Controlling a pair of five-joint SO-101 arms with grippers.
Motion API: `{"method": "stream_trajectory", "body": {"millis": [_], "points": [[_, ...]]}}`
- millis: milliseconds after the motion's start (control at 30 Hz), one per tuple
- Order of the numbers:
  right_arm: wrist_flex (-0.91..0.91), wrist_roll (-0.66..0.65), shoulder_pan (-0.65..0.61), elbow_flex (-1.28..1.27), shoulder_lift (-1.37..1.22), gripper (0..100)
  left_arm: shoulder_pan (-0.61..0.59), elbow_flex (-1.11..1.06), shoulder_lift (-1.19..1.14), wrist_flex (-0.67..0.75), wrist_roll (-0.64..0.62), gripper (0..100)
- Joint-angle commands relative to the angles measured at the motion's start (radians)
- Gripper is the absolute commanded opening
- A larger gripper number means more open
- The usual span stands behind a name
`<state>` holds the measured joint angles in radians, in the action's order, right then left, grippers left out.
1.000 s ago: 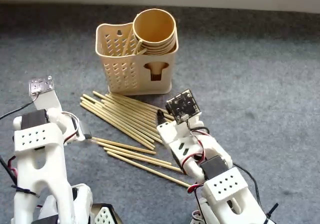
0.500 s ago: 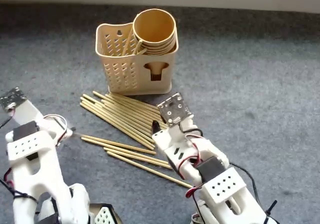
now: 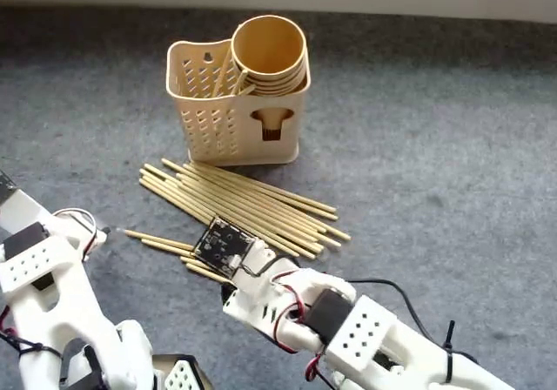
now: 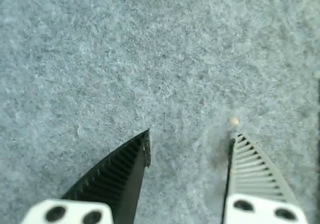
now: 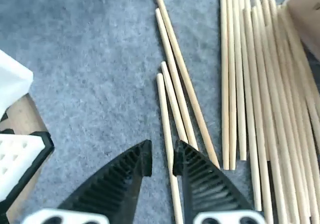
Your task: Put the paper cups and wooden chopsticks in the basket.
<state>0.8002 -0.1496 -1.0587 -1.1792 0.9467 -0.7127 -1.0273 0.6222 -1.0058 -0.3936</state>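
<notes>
The cream basket [image 3: 233,111] stands at the back with nested paper cups [image 3: 270,50] and a few chopsticks inside. A bundle of wooden chopsticks [image 3: 252,203] lies on the carpet in front of it. A few loose chopsticks [image 3: 161,243] lie nearer the arms. My right gripper [image 5: 162,154] hangs low over these loose chopsticks [image 5: 172,96], narrowly open, with one stick running between its fingertips. The right arm [image 3: 296,307] lies across the bottom centre. My left gripper [image 4: 190,136] is open over bare carpet, a chopstick tip [image 4: 233,120] just off one fingertip. The left arm [image 3: 39,264] is at the lower left.
Grey carpet covers the whole table, with open room to the right of the basket and bundle. A corner of the basket [image 5: 307,4] shows beyond the bundle [image 5: 260,84] in the right wrist view. White parts of the other arm [image 5: 15,134] lie close beside my right gripper.
The right arm swung left and lowered from the bundle's end to the loose chopsticks. The left arm drew back toward the left edge, away from those sticks.
</notes>
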Motion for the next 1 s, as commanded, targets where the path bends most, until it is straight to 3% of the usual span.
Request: {"method": "stream_trajectory", "body": {"millis": [0, 200, 967], "points": [[-0.015, -0.014, -0.019, 0.071, -0.159, 8.7, -0.005, 0.004, 0.004, 0.011, -0.005, 25], [-0.022, -0.017, -0.019, 0.163, -0.357, 8.7, -0.005, 0.002, 0.004, 0.008, -0.005, 25], [-0.079, -0.018, 0.022, 0.298, -0.719, 8.7, -0.008, -0.016, 0.004, 0.014, -0.003, 25]]}}
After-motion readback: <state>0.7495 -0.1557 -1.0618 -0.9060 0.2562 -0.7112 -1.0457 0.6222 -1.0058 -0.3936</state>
